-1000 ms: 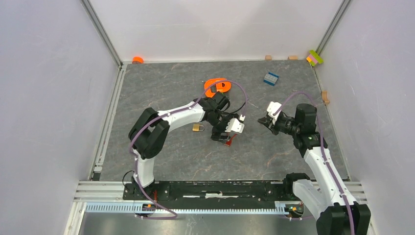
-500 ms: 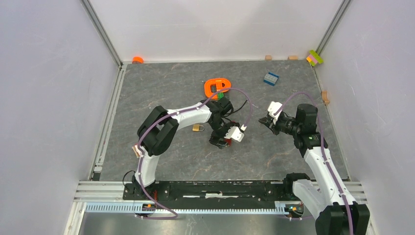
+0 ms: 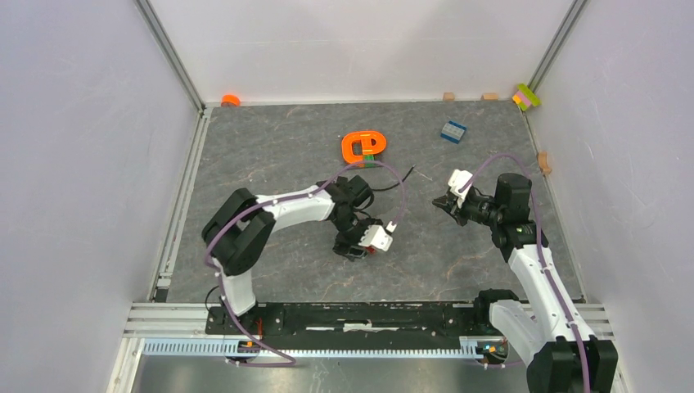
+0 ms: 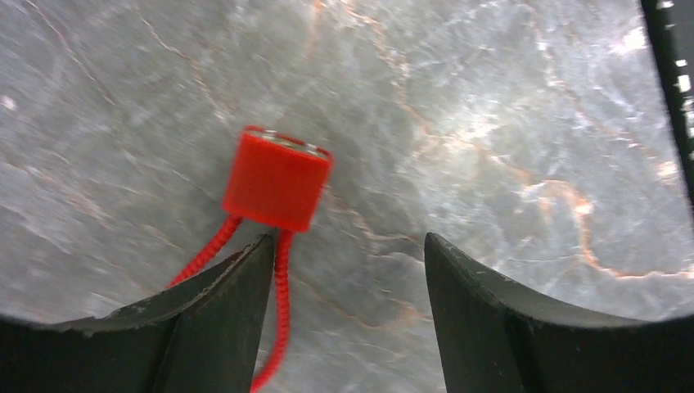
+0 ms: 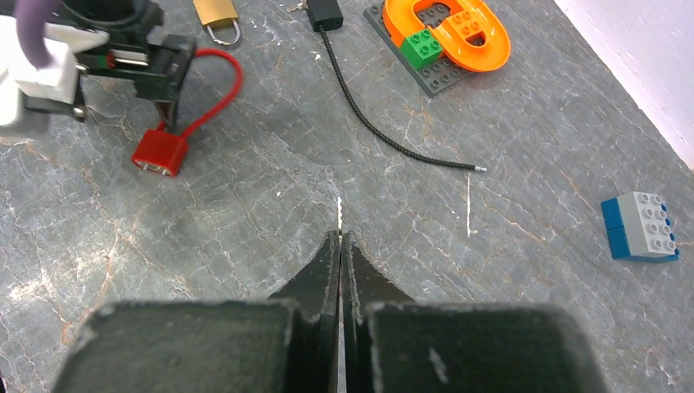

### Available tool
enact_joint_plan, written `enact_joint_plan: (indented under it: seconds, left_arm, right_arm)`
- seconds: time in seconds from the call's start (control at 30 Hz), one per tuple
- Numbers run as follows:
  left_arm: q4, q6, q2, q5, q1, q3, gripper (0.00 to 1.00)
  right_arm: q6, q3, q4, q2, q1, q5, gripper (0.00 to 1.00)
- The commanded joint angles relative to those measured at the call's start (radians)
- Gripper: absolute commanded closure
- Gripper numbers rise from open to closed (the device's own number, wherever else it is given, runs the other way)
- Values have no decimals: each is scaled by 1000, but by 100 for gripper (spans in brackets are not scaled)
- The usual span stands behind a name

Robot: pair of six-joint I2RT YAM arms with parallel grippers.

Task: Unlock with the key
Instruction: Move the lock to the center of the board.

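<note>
A red padlock (image 4: pixel 278 180) with a red cable loop lies on the grey table; it also shows in the right wrist view (image 5: pixel 159 153). My left gripper (image 4: pixel 348 237) is open just above it, its left finger beside the cable, and holds nothing. In the top view that gripper (image 3: pixel 360 246) is near the table's middle. A brass padlock (image 5: pixel 217 12) lies behind it. My right gripper (image 5: pixel 340 233) is shut with a thin key blade sticking out from between the jaws, hovering to the right (image 3: pixel 439 202).
A black block with a thin black cable (image 5: pixel 393 131) lies behind the locks. An orange ring on a grey plate with a green brick (image 3: pixel 363 146) sits at the back. A blue-grey brick (image 3: pixel 452 130) lies back right. Small blocks line the back wall.
My left gripper has moved toward the near edge and to the left, staying by the red padlock. The right arm has not moved.
</note>
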Motion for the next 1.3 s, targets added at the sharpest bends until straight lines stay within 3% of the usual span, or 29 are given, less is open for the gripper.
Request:
enact_joint_plan:
  seconds: [0.0, 0.3, 0.5, 0.93, 1.27]
  left_arm:
    - [109, -171, -124, -3, -3, -104, 25]
    - [312, -293, -222, -30, -3, -160, 16]
    - [371, -318, -131, -45, -3, -96, 13]
    - [307, -380, -29, 0, -5, -46, 16]
    - [337, -402, -21, -36, -28, -91, 26]
  right_arm:
    - [-15, 0, 20, 6, -5, -20, 100]
    - [-21, 6, 3, 12, -5, -25, 100]
    - [-20, 5, -5, 2, -6, -24, 100]
    - [-33, 3, -10, 9, -12, -25, 100]
    - [-31, 5, -12, 14, -13, -30, 100]
